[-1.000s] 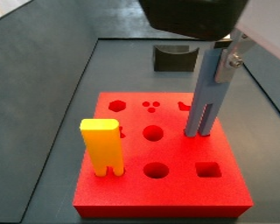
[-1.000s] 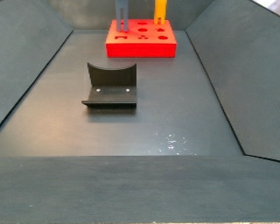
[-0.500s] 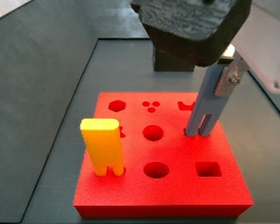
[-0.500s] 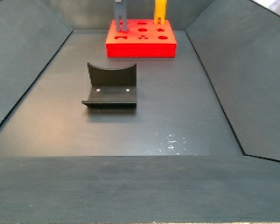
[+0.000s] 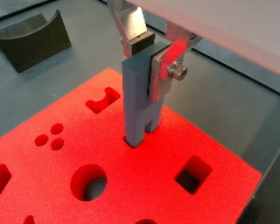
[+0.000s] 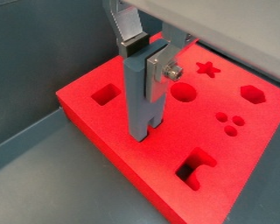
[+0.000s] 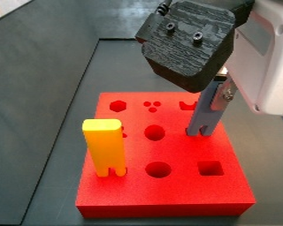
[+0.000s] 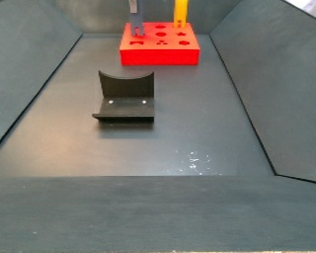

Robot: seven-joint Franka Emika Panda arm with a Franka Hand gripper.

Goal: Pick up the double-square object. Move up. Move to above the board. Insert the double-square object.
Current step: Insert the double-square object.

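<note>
In a side view the dark wrist housing (image 7: 194, 40) hides the upper length of the double-square object (image 7: 208, 113) and most of the end effector (image 7: 223, 88), so how its fingers stand cannot be read there. In both wrist views the board (image 5: 60, 166) is cut off by the picture's edges. In a side view the board (image 8: 160, 48) and the bar's top, cropped, are too small for detail.

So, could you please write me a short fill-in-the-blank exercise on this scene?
1. The tool holds the grey-blue double-square object, whose lower end is in the ____ board.
2. The block standing in the board is ____.
3. The dark fixture stands on the ____, apart from the board.

Missing words: red; yellow; floor
</note>
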